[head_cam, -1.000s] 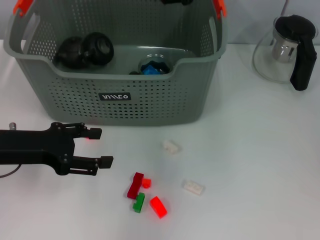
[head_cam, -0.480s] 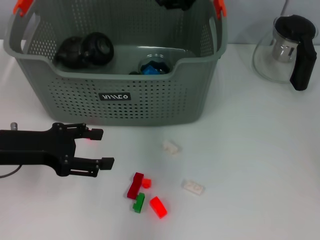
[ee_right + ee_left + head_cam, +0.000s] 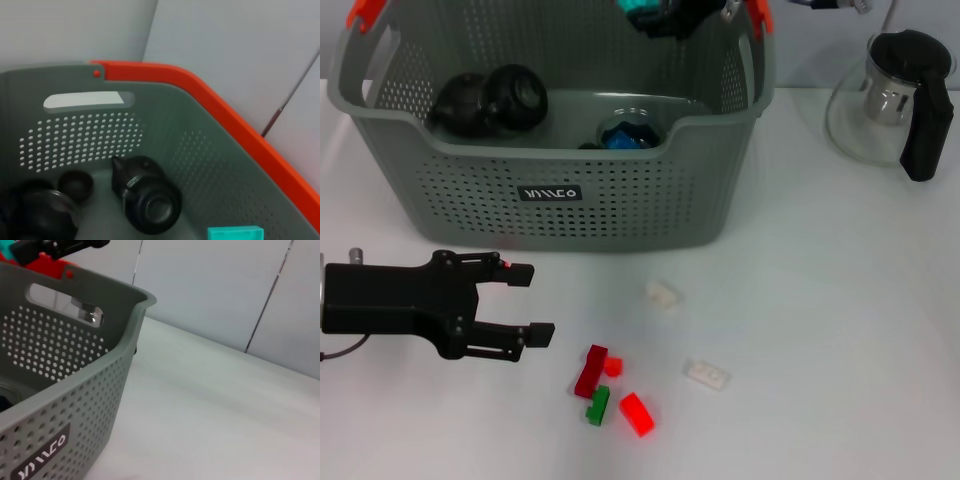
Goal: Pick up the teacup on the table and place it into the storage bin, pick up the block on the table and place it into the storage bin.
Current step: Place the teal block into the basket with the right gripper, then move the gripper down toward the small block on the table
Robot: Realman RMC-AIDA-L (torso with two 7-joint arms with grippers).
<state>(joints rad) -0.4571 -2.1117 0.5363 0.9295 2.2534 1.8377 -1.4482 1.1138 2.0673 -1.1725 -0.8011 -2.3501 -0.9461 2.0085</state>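
We find the right gripper (image 3: 665, 15) above the storage bin's (image 3: 620, 190) far rim, jaws holding a teal block (image 3: 638, 10); released there, it could strike the dark teapot (image 3: 145, 195). The left gripper (image 3: 520, 300) waits on the near-left desk (image 3: 820, 300), jaws wide.

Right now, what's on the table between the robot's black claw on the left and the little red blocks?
Nothing: in the head view, bare white table separates the open left gripper from the red blocks.

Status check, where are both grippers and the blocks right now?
Left gripper open, low beside loose blocks. Right gripper over storage bin, teal block at it. Path clear.
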